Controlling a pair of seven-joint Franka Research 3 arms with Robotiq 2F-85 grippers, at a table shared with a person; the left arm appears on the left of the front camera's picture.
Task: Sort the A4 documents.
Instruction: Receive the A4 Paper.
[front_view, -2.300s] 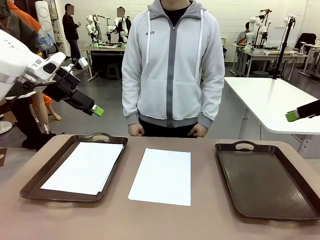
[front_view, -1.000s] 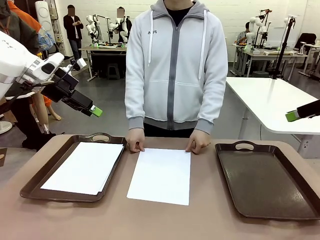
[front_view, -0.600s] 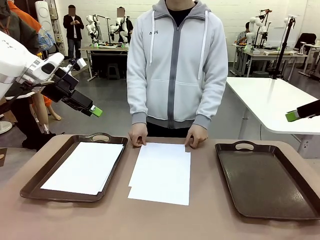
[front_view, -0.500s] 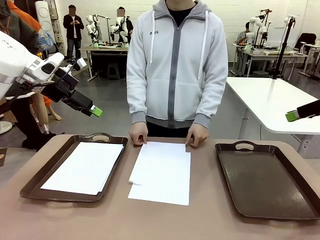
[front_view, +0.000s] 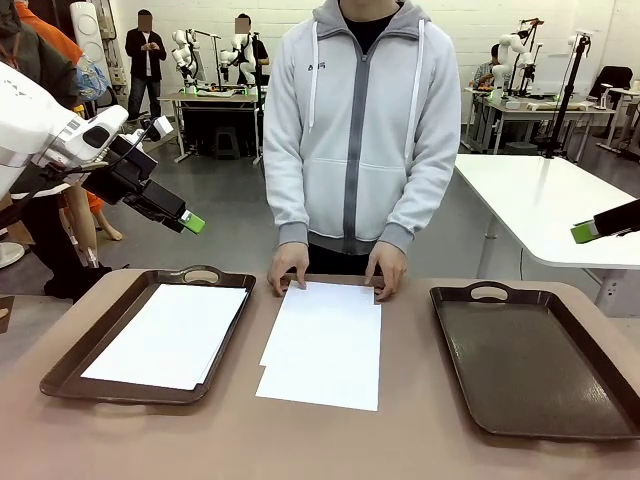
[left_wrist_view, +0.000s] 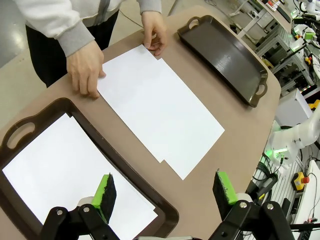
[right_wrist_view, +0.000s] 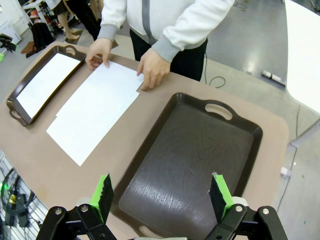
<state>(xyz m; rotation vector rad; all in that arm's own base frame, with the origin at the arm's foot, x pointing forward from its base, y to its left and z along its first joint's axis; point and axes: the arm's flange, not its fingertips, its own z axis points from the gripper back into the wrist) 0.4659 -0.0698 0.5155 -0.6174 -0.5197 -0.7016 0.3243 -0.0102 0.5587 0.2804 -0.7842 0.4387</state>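
Two white A4 documents (front_view: 322, 345) lie stacked on the bare table between the trays, the top sheet offset so the lower one's corner shows at the near left. More A4 documents (front_view: 168, 335) lie in the left brown tray (front_view: 70, 355). A person's hands (front_view: 290, 268) rest on the far edge of the middle stack (left_wrist_view: 160, 107). My left gripper (front_view: 192, 222) hangs open, high above the left tray (left_wrist_view: 20, 132), holding nothing (left_wrist_view: 165, 192). My right gripper (right_wrist_view: 162, 195) stands open over the empty right tray (right_wrist_view: 195, 155).
The right brown tray (front_view: 530, 365) holds nothing. The person stands at the far edge, both sleeves reaching over the table. A white table (front_view: 545, 205) stands behind on the right. Bare tabletop (front_view: 300, 440) runs along the near edge.
The person's hands came down onto the middle stack and slid its top sheet, so the lower sheet's corner now shows. Neither arm has moved.
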